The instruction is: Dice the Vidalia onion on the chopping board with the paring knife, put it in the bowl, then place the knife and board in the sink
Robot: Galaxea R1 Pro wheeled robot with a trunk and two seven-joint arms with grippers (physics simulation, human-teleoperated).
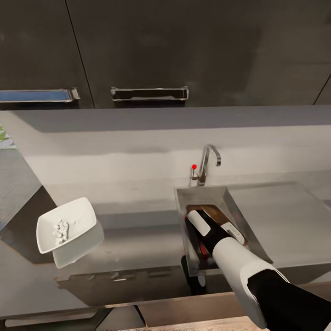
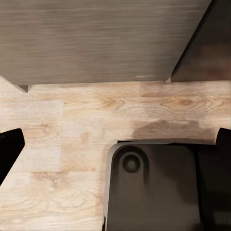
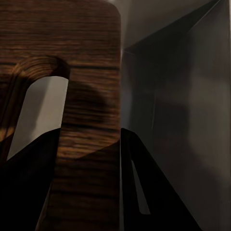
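Note:
The chopping board (image 1: 216,214) stands tilted inside the sink (image 1: 230,193), its brown grain and oval slot (image 3: 41,113) close up in the right wrist view. My right gripper (image 3: 86,192) is shut on the chopping board's edge, one dark finger (image 3: 144,192) on each side. A red-and-dark shape (image 1: 202,250) beside my arm in the basin may be the paring knife. The white bowl (image 1: 69,216) rests on the countertop (image 1: 138,248) at the left, with the diced onion (image 1: 60,231) in it. My left gripper (image 2: 115,142) hangs open over the floor. The whole Vidalia onion is out of view.
The chrome tap (image 1: 209,161) with its red knob (image 1: 194,167) rises behind the basin. A flat drainboard (image 1: 280,216) lies to the right. Dark wall cabinets (image 1: 147,50) hang above. Below the left wrist are the wooden floor (image 2: 72,120) and my dark base (image 2: 159,187).

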